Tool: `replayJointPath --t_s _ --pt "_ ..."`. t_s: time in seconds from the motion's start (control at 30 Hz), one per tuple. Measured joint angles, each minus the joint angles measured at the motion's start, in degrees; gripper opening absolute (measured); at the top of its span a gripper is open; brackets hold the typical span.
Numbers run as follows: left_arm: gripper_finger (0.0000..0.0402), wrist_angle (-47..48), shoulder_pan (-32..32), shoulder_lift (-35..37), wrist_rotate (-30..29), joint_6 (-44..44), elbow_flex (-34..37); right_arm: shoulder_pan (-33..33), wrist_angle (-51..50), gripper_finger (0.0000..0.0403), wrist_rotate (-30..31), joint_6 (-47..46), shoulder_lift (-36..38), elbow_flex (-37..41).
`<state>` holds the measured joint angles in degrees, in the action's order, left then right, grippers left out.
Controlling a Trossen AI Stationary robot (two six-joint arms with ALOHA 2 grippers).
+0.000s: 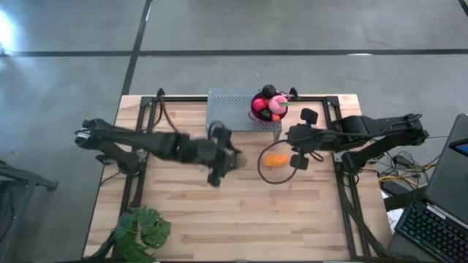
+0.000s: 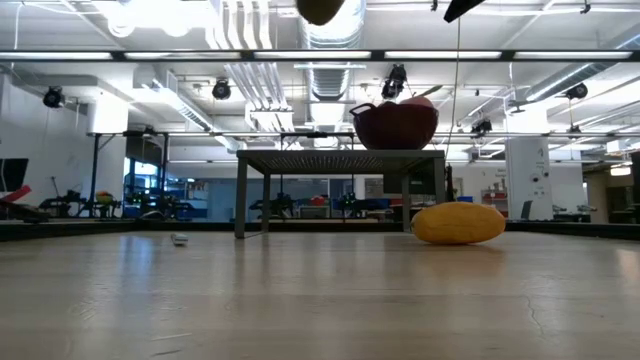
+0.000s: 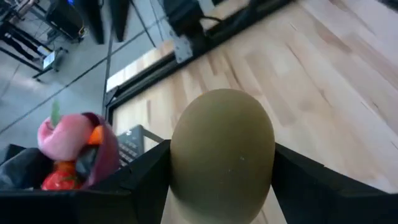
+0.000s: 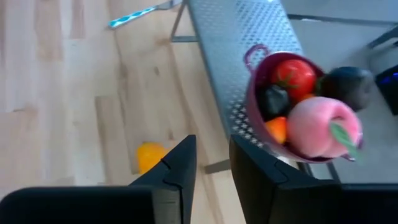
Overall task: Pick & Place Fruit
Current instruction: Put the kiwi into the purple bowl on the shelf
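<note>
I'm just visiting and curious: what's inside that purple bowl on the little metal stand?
The purple bowl holds toy fruit piled high: a pink piece, a red one, dark ones, something orange. Whatever lies underneath the pile is hidden.

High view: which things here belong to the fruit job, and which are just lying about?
Job:
- olive fruit, held in the left fingers
- orange fruit on the table, under the right gripper
- purple bowl of fruit on the metal stand

Lying about:
- leafy plant
- laptop
</note>
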<state>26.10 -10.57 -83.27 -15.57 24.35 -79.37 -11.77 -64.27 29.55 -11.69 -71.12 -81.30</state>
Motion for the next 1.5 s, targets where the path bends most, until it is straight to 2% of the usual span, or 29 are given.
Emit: replayJointPath --t_s 0.43,0.63,0.83,1.17,1.33,1.5 --pt "0.0248 -9.3 18.2 -1.1 17.2 1.5 -0.2 4.4 0.2 0.0114 8.2 3.9 2.5 0.0" --pt "0.0248 -12.9 23.9 -3.2 21.1 4.6 -2.4 9.0 0.6 0.0114 8.4 6.3 2.9 0.0" --pt "0.0248 -10.2 28.1 -9.3 21.1 10.2 -10.4 13.6 1.5 0.0098 8.3 8.8 3.0 0.0" --pt "0.0248 5.5 35.8 -22.9 21.1 13.1 -30.3 16.4 1.9 0.0079 8.0 11.3 3.7 0.0" --pt "0.0248 13.5 36.5 -29.3 21.1 13.2 -38.8 16.5 2.0 0.0073 8.0 12.3 4.2 0.0" --pt "0.0248 14.9 35.5 -32.7 21.1 14.3 -43.2 16.5 2.2 0.0079 8.0 13.3 5.2 0.0"
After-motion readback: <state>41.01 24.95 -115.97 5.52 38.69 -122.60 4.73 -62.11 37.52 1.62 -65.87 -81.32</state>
